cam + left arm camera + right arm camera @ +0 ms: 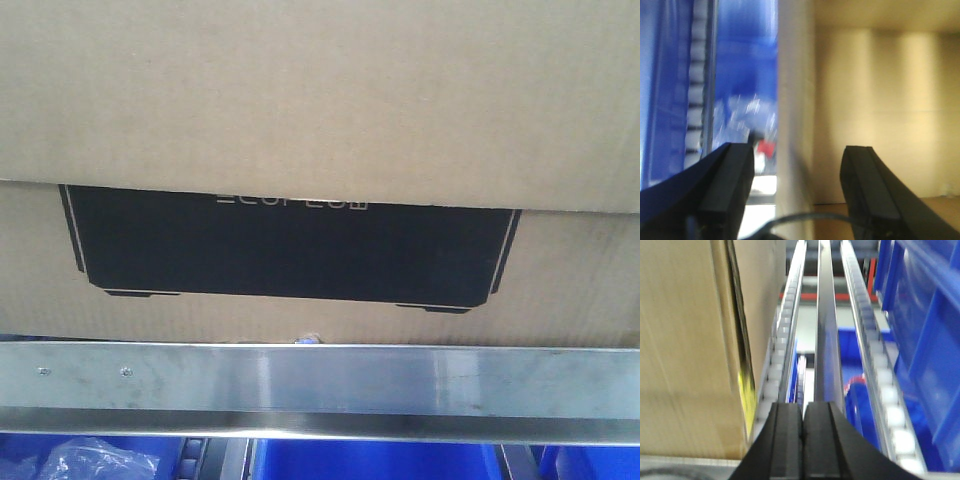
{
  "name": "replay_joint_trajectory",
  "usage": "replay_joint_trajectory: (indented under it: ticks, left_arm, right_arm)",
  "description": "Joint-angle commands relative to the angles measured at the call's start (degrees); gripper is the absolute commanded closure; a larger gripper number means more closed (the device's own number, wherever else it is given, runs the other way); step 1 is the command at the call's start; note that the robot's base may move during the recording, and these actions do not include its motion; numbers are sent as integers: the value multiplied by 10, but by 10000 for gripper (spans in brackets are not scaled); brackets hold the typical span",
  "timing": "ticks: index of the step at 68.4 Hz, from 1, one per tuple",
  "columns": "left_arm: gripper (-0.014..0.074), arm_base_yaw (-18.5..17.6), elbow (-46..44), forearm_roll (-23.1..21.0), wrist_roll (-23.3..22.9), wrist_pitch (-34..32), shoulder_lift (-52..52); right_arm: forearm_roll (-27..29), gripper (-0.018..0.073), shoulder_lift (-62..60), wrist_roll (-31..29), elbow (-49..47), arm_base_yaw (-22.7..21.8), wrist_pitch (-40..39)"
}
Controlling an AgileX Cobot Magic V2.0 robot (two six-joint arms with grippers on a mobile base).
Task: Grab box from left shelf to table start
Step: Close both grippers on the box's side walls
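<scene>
Across the top of the front view, the box (300, 100) sits on the left shelf (320, 385). The left end effector (799, 157) is wide open, empty. The right end effector (803, 412) is pinched closed, empty. I think both should squeeze its sides evenly.

The big brown cardboard box (320, 90), with a wide black patch (290, 245) and pale letters on its front, sits on the left shelf (782, 347), right behind and above the shelf's shiny silver front bar (330, 385), which runs flat across and has 2 small screws (126, 371) near its left end.
</scene>
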Motion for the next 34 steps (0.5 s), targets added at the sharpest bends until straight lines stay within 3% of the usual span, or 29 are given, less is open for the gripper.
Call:
replay_joint_trajectory:
  ticks: [1,11,21,27,34]
  left_arm:
    - [297,1,-22,-1,-6,-24,1]
    - [297,1,-22,-1,-6,-21,14]
    - [297,1,-22,-1,-6,-21,15]
    - [297,1,-22,-1,-6,-20,15]
    - [297,1,-22,-1,-6,-20,15]
  right_arm:
    - [0,501,-5,-2,1,0,-84]
    - [1,501,-5,-2,-3,0,-127]
    - [2,482,-5,-2,-51,0,-99]
    - [2,347,-5,-2,-91,0,-63]
    - [2,76,-2,-2,-143,0,-13]
